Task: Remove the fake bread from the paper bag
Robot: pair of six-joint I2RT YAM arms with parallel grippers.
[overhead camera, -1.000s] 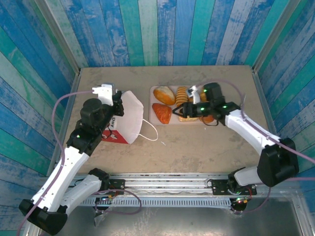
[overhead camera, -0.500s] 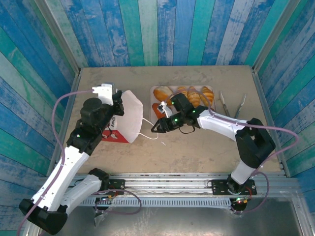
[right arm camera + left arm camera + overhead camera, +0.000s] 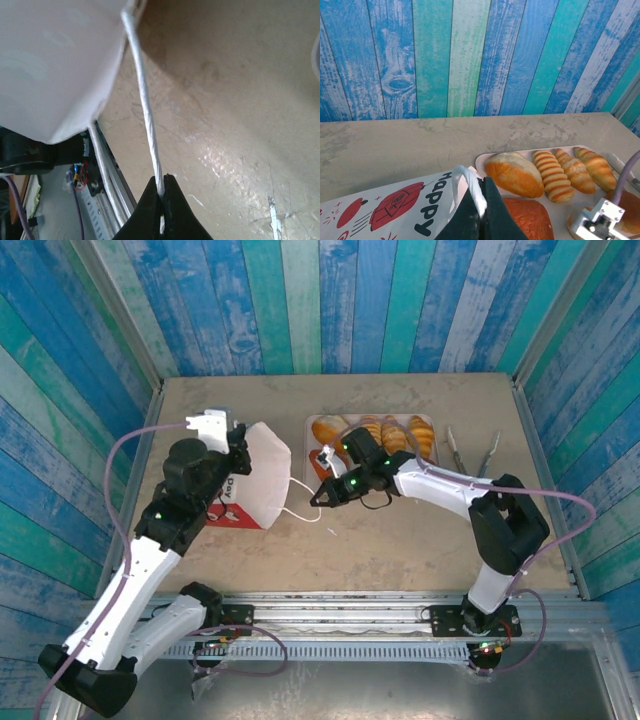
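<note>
The paper bag (image 3: 258, 483), red below and white above, lies on its side with its mouth toward the tray. My left gripper (image 3: 240, 440) is shut on the bag's upper string handle (image 3: 469, 182); in the left wrist view the fingertips (image 3: 483, 181) pinch that cord above the "Happy" print (image 3: 432, 210). My right gripper (image 3: 317, 499) is shut on the other string handle (image 3: 145, 105), which runs taut from the bag's white rim (image 3: 55, 60) to the gripper (image 3: 163, 177). Several pieces of fake bread (image 3: 365, 430) lie on the tray: a bun (image 3: 515, 172), a ridged roll (image 3: 552, 170) and croissants (image 3: 585, 167).
The pale tray (image 3: 308, 440) sits just right of the bag. Two metal tongs (image 3: 470, 450) lie right of the tray. Blue plank walls close off the table at the back and sides. A metal rail runs along the near edge (image 3: 350, 615).
My right arm swung left from over the tray to the bag's loose string handle and shut on it. The left arm and the bag have stayed put.
</note>
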